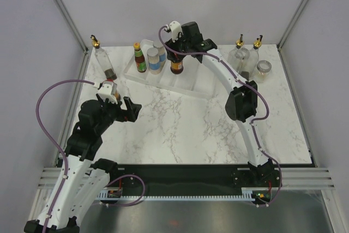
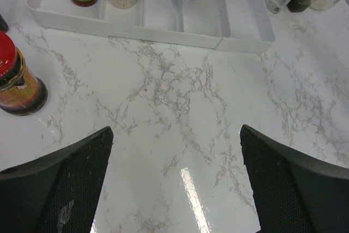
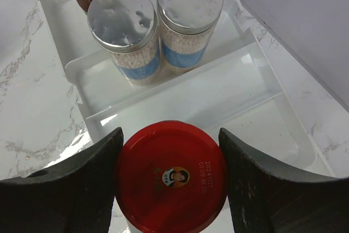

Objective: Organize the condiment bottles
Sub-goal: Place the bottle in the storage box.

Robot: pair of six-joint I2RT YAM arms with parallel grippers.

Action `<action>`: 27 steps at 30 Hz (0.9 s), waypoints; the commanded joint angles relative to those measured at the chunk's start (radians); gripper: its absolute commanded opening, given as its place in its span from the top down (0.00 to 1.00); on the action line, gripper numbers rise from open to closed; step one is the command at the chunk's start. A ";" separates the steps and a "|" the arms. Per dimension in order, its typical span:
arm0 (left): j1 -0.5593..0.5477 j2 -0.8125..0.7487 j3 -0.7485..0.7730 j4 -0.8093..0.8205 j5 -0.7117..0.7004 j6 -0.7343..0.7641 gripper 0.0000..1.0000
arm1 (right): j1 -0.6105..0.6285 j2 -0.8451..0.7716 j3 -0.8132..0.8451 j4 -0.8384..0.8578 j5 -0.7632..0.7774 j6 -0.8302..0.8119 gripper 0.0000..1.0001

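Note:
My right gripper (image 1: 177, 54) (image 3: 170, 151) is shut on a red-lidded dark jar (image 3: 170, 178) and holds it upright over the white ridged tray (image 1: 188, 83); the jar also shows in the top view (image 1: 176, 67). In the tray's left end stand an orange-capped sauce bottle (image 1: 140, 58) and two silver-lidded spice jars (image 3: 124, 25) (image 3: 190, 9). My left gripper (image 1: 123, 107) (image 2: 174, 135) is open and empty above bare table. A second red-lidded jar (image 1: 110, 88) (image 2: 16, 80) stands just to its left.
A clear cruet with a gold spout (image 1: 102, 58) stands at the back left. Two more cruets (image 1: 240, 58) (image 1: 256, 52) and a silver-lidded jar (image 1: 264, 70) stand at the back right. Walls close the table on three sides.

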 commanded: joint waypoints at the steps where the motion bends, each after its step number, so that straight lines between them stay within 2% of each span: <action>1: -0.002 0.005 -0.005 0.026 -0.010 0.037 0.00 | 0.006 -0.005 0.091 0.213 0.020 0.047 1.00; 14: 0.000 0.014 -0.005 0.026 -0.014 0.037 0.00 | 0.023 0.090 0.135 0.336 0.054 0.045 1.00; 27: 0.000 0.012 -0.008 0.026 -0.029 0.040 0.00 | 0.023 0.156 0.098 0.441 0.092 0.005 1.00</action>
